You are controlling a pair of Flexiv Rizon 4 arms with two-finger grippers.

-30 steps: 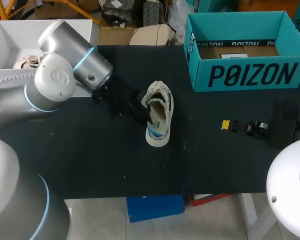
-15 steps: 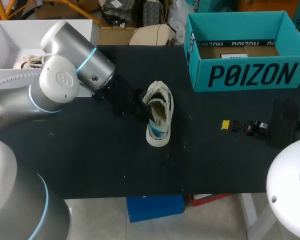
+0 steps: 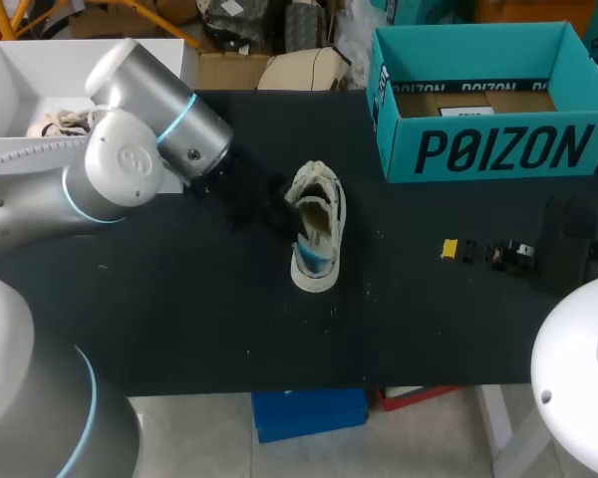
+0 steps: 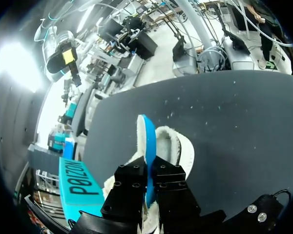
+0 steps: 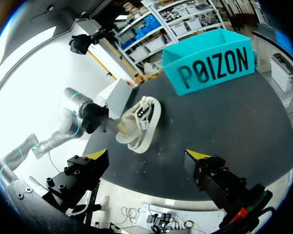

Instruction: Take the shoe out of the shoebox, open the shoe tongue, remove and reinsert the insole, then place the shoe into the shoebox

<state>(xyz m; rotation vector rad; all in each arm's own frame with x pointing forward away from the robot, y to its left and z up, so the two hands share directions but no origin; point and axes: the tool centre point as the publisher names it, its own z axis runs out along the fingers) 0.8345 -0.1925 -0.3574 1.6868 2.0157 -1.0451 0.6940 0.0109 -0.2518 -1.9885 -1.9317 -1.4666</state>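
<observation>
My left gripper point(image 4: 147, 181) clamped on the blue insole point(image 4: 147, 139) inside the white shoe point(image 3: 319, 214), my right gripper point(image 5: 149, 155) spread wide over the table point(image 5: 224, 112) edge.

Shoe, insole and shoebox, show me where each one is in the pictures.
shoe point(image 3: 331, 214): head view, on its white side rim.
insole point(image 4: 147, 141): left wrist view, on the blue edge standing up ahead of the fingers.
shoebox point(image 3: 503, 149): head view, on its teal front wall.
</observation>
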